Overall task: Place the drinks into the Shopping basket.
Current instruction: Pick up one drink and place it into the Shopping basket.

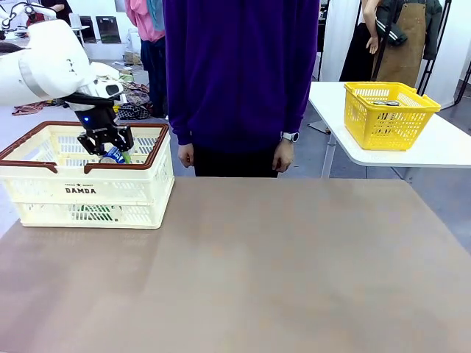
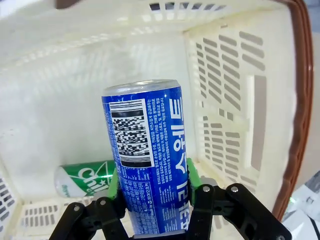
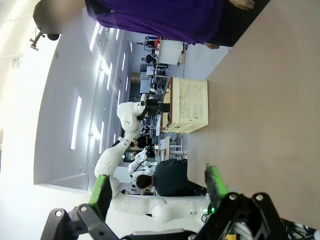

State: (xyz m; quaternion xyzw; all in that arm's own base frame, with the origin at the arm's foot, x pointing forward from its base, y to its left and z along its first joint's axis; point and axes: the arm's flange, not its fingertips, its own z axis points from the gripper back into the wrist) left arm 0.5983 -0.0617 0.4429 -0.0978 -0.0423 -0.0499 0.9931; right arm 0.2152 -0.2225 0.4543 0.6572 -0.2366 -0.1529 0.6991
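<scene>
- Left wrist view: left claw [image 2: 153, 179] gripped the blue can [image 2: 145, 150] on its side inside the basket [image 2: 225, 125].
- Green can [image 2: 85, 180] lay on the basket's floor behind it.
- Right claw [image 3: 158, 186] hung open over the bench [image 3: 270, 100].

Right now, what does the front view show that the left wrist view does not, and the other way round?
Front view: the person standing behind the table, the yellow basket on a white side table, and the DAMDA print on the Shopping basket. Left wrist view: the barcode on the blue can, the green pads pressing its sides, and the white lettering on the green can lying on the basket's floor. Both: the basket, and the left gripper shut on the blue can above the basket's floor.
</scene>
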